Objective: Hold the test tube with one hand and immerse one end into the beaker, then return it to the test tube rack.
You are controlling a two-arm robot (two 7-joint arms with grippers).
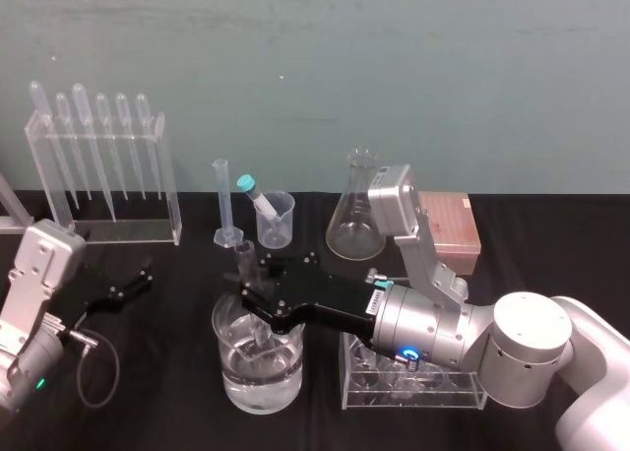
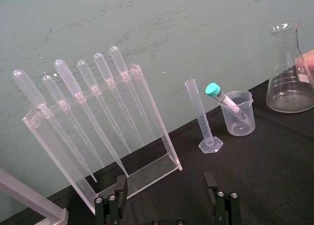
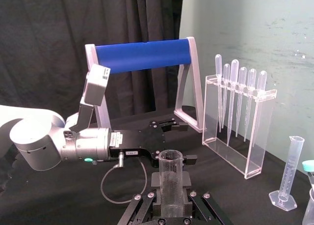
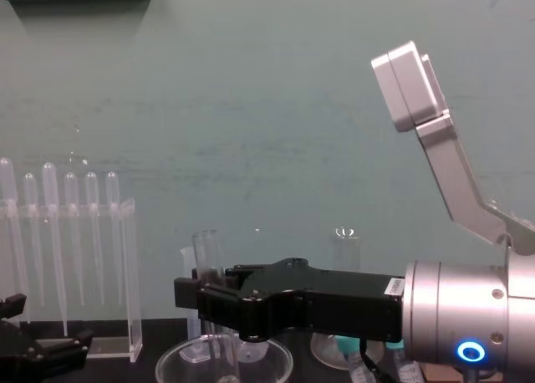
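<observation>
Currently the right pincer [image 1: 254, 295] reaches across from the robot's right and pinches the test tube [image 1: 244, 256] around its upper part, its fingers pressed against the glass on either side. The tube stands nearly upright, its open mouth just above the fingers. Its lower length goes down inside the big beaker [image 1: 228, 377], which sits at the near middle of the black table [image 1: 157, 412] and holds clear liquid. The bottom end seems to dip into that liquid, though glass against glass makes the exact depth hard to read.

Just to the right of the beaker, under the right forearm, stands the clear test tube rack [image 1: 463, 400]. Farther back are a conical flask [image 1: 354, 220], a graduated cylinder [image 1: 224, 200] and a small cup [image 1: 283, 207] with a teal-capped tube [image 1: 254, 195] leaning in it. On the far left is a pipette stand [image 1: 162, 180] with its row of bulb-topped pipettes.

The left pincer [image 2: 165, 182] rests low near the table's left side, well apart from the beaker, with its fingers spread and nothing between them.
</observation>
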